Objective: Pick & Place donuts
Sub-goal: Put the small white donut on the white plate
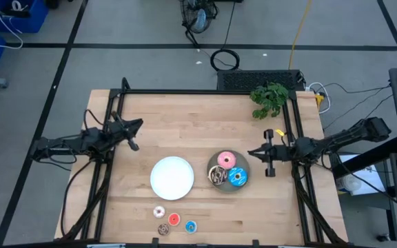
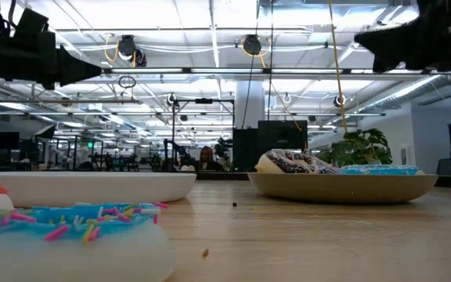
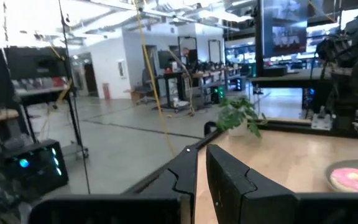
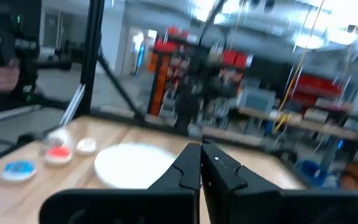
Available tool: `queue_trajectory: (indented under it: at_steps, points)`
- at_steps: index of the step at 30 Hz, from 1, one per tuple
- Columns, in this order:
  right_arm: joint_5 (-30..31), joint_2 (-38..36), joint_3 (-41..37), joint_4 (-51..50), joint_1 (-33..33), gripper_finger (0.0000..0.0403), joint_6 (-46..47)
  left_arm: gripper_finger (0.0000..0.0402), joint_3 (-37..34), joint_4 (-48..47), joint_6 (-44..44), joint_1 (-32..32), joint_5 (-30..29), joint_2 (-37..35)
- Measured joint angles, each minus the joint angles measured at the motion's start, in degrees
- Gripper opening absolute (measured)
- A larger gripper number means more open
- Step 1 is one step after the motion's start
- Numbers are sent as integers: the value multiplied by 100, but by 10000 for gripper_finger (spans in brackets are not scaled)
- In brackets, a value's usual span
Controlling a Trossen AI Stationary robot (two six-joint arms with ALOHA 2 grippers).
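A wooden worktop (image 1: 185, 120) seen from above, with a dark robot arm at each side. The left end effector (image 1: 134, 133) hovers over the left part of the worktop, holding nothing, its fingers drawn close with only a narrow gap. The right end effector (image 1: 269, 160) hovers just right of a round grey plate (image 1: 213, 165), also empty, its fingers pressed together.

The grey plate sits right of centre and holds three larger donuts: a pink donut (image 1: 226, 160) at the far side, a brown streaked donut (image 1: 217, 176) at the near left, and a blue white-streaked donut (image 1: 238, 177) at the near right. Just left of it lies a round white plate (image 1: 171, 177) with nothing on it.

Near the front edge, four tiny donuts lie close together on the bare wood: a white-pink one (image 1: 159, 212), a red one (image 1: 174, 220), a blue one (image 1: 190, 226) and a brown one (image 1: 163, 229).

A small green plant (image 1: 269, 98) sits at the far right corner.
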Motion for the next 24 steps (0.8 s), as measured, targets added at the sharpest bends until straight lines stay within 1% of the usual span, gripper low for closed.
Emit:
queue_trajectory:
  at_steps: [2, 6, 9, 10, 11, 13, 15, 17, 19, 21, 24]
  points:
    - [128, -18, -28, 160, 0, 0, -117, 42, 0, -78, -254, 0, 59, 1]
    - [144, -24, -31, 232, 0, 0, -283, 42, 0, -145, -1016, 0, 105, 0]
    - [144, -28, -37, 293, 0, 0, -364, 42, 0, -419, -1737, 0, 61, 13]
    - [138, -28, -39, 306, 0, 0, -315, 42, 0, -415, -1964, 1, 201, 29]
    - [132, -24, -39, 300, 0, 0, -232, 42, 0, -367, -2100, -7, 472, 58]
    - [131, -24, -41, 299, 0, 0, -35, 42, 14, 4, -2260, -76, 1249, 169]
    - [128, -24, -45, 304, 0, 0, 23, 42, 170, 399, -2367, -244, 1689, 382]
    - [126, -24, -45, 270, 6, 0, 25, 42, 417, 461, -2437, -518, 1721, 686]
    - [124, -22, -48, 231, 13, 0, 105, 42, 796, 316, -2461, -835, 1543, 1112]
    - [144, -22, -50, 228, 13, 0, 221, 42, 1333, 130, -2450, -1157, 1309, 1679]
    - [441, -24, -50, 365, 11, 0, 145, 42, 2358, -682, -2339, -1656, 1022, 2656]
